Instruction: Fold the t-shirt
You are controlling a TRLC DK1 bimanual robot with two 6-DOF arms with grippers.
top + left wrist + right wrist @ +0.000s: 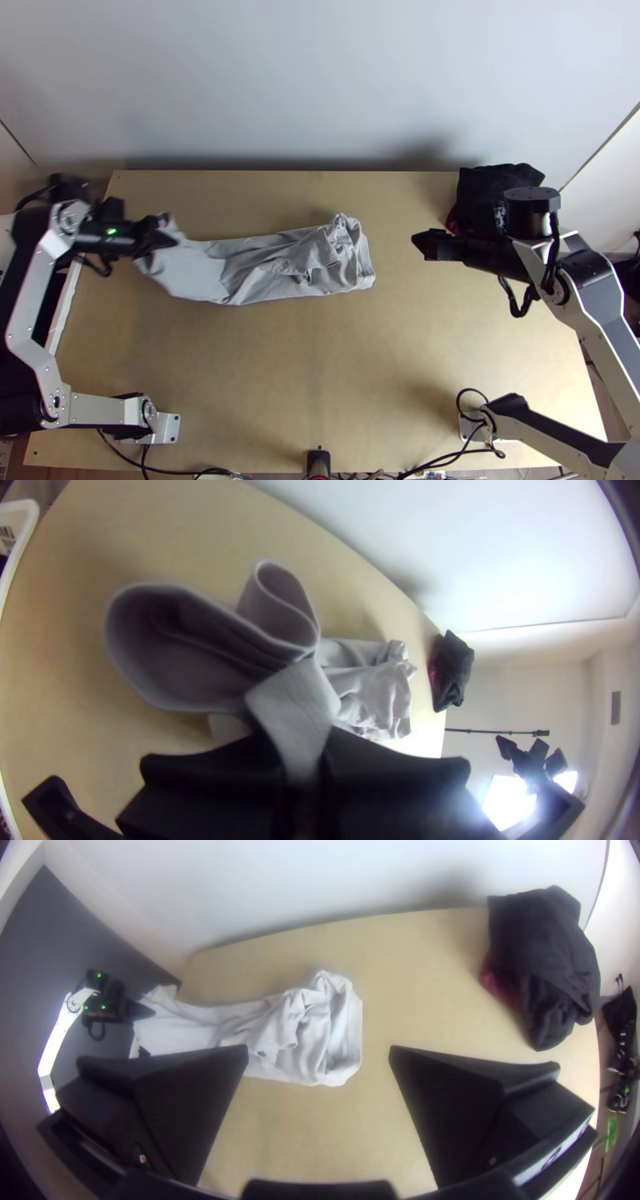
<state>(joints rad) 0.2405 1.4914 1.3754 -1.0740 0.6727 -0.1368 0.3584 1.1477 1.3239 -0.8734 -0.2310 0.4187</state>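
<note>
The left gripper (166, 234) has its fingers pressed together on a pinch of the grey t-shirt (276, 268), over the left side of the table (320, 376). In the left wrist view the gripped cloth comes up as a narrow strip between the fingers, and beside it the fabric opens into two loose loops. From there the shirt runs as a long band to the middle of the table, its other end bunched and wrinkled. The right gripper (422, 240) is apart from that bunched end, toward the right side, its two fingers (180, 1107) spread wide with nothing between them. Beyond it, a dark cloth (492, 188) with a dark red patch lies heaped at the table's far right corner.
</note>
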